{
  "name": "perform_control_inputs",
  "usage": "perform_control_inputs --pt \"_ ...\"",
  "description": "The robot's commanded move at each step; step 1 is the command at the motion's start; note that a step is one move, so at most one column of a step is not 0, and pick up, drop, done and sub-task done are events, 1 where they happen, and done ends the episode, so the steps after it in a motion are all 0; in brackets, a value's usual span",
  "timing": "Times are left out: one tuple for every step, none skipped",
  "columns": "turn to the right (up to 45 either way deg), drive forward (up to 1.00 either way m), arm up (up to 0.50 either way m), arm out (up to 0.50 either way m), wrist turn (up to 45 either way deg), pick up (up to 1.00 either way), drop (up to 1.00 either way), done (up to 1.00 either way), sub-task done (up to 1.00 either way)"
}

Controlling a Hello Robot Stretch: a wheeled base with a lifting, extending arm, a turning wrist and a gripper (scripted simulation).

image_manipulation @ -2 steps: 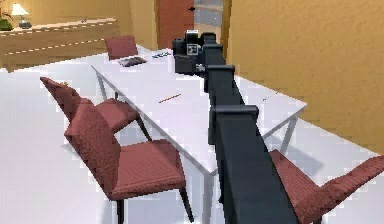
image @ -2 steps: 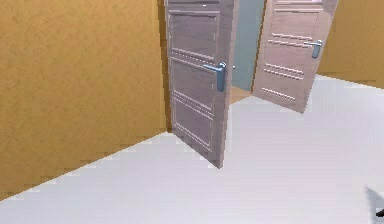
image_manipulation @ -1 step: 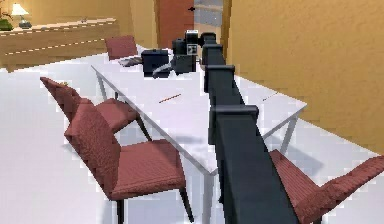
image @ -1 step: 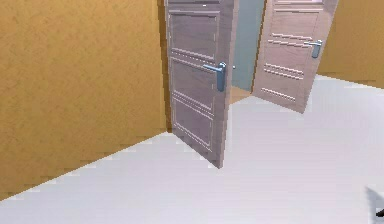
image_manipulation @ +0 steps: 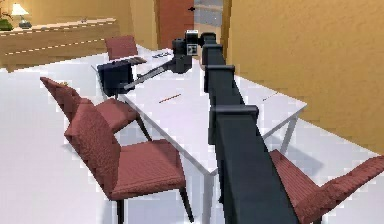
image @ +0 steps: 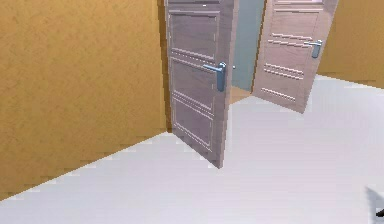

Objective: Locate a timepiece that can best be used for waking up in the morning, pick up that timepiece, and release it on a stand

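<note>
Judging from how things lie, the task is sitting in its early part. The dark square-section arm (image_manipulation: 235,130) is lying out over the long white rectangular counter (image_manipulation: 185,110). Its end effector (image_manipulation: 140,78) is resting by a dark boxy object (image_manipulation: 118,75) at the counter's far end. Whether that object is the timepiece cannot be told, as nothing about its shape is reading clearly as an alarm clock, so I am leaving the timepiece's place unsettled. Whether the fingers are apart or together cannot be told either, nor whether they are holding anything, since the dark object is standing right at them. The pick-up is not looking done, and the release on a stand is remaining to do.

Around the counter, four dark red upholstered chairs are crowding the approach: a large one (image_manipulation: 120,150) nearest, one (image_manipulation: 75,100) behind it, one (image_manipulation: 122,47) at the far end and one (image_manipulation: 330,190) on the other side. A long pale wooden sideboard (image_manipulation: 60,40) along the far wall is looking like a possible stand, with a small glowing table lamp (image_manipulation: 18,12) on it. A few thin items (image_manipulation: 170,98) are lying on the counter.

Ahead, two panelled wooden doors (image: 195,80) (image: 290,60) are standing ajar beside a mustard-yellow wall (image: 70,90), narrowing any way through.
</note>
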Motion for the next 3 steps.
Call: perform_control_inputs --pt "0.0 0.0 0.0 0.0 -45.0 0.0 0.0 0.0 0.0" --pt "0.0 0.0 0.0 0.0 -18.0 0.0 0.0 0.0 0.0" --pt "0.0 0.0 0.0 -0.48 0.0 0.0 0.0 0.0 0.0"
